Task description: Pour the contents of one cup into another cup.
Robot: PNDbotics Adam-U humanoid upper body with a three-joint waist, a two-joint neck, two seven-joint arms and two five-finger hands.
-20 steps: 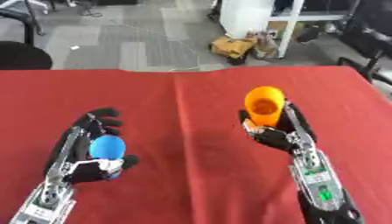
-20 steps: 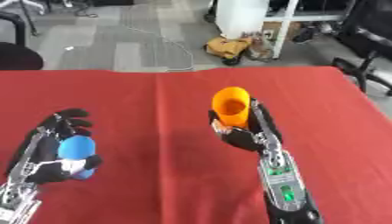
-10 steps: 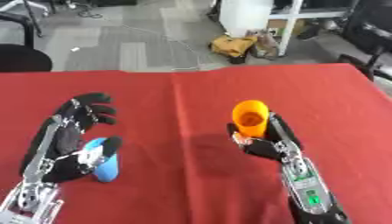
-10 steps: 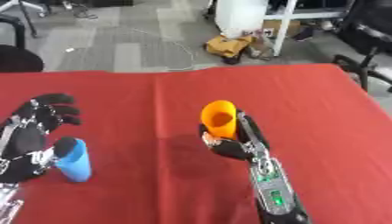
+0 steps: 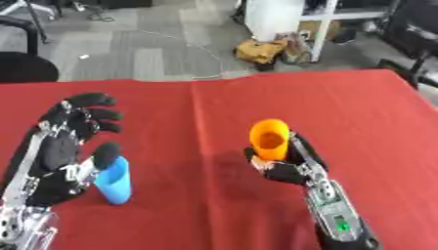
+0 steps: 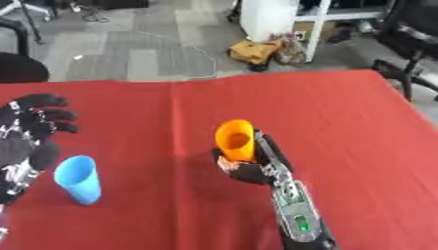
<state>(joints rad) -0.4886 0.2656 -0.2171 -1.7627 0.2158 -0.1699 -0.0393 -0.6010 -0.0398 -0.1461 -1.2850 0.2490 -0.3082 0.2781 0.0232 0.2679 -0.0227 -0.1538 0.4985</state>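
A blue cup (image 6: pixel 78 179) stands upright on the red table (image 5: pixel 359 112), low at the left. My left hand (image 5: pixel 61 151) is beside it with fingers spread and relaxed, off the cup, the thumb close to its rim. An orange cup (image 5: pixel 270 139) is held above the table near the middle, its mouth tipped toward me and a little to the left. My right hand (image 5: pixel 295 163) is curled round its lower part from the right. I cannot see anything inside either cup.
The red cloth runs to a far edge, beyond which lie grey floor, a black chair (image 5: pixel 26 68) at the left, a white cabinet (image 5: pixel 273 17) and a yellow-brown bag (image 5: pixel 261 51). More chairs (image 5: pixel 415 34) stand at the far right.
My left hand has let go of the blue cup and opened beside it. My right hand has carried the orange cup leftward and lower, toward the table's middle.
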